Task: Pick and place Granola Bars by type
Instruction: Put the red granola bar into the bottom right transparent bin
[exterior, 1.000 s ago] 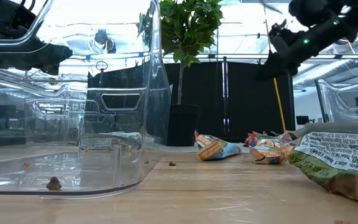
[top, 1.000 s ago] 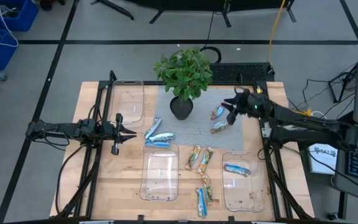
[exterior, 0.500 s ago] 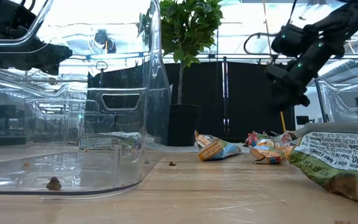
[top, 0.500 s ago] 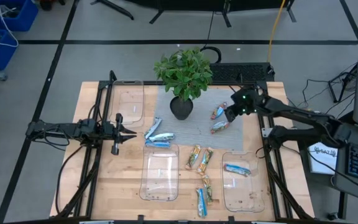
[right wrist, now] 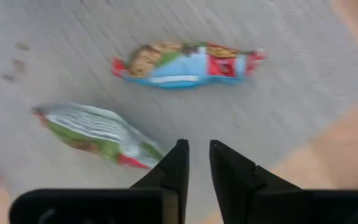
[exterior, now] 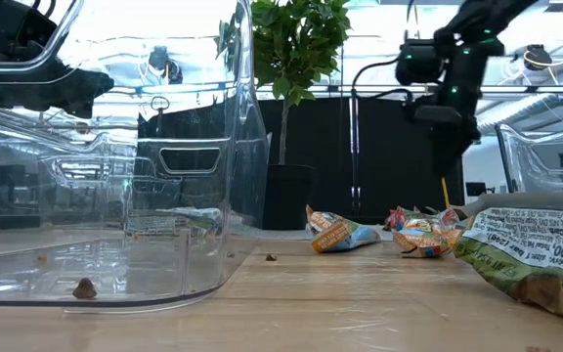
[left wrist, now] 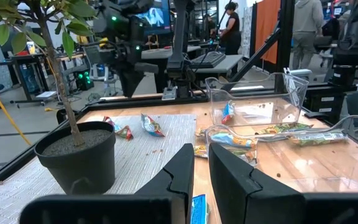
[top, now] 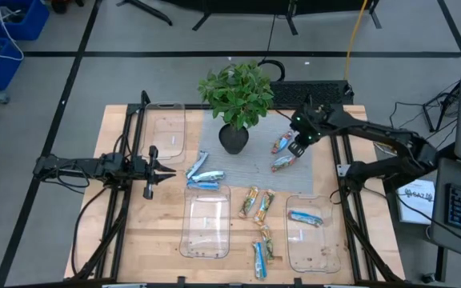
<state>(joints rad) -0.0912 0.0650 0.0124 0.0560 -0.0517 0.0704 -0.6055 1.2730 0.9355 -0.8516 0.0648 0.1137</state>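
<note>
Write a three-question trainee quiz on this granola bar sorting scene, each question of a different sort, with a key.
1. True or false: the right gripper hangs above two granola bars on the grey mat.
2. Multiple choice: what lies in the clear tray nearest the right arm? A) one blue-white bar B) three bars C) the potted plant
3. Fill in: the left gripper waits near the table's ____ edge, in the high view.

Key
1. True; the right wrist view shows both bars under its nearly closed fingers.
2. A; one blue-white bar.
3. Left.
</note>
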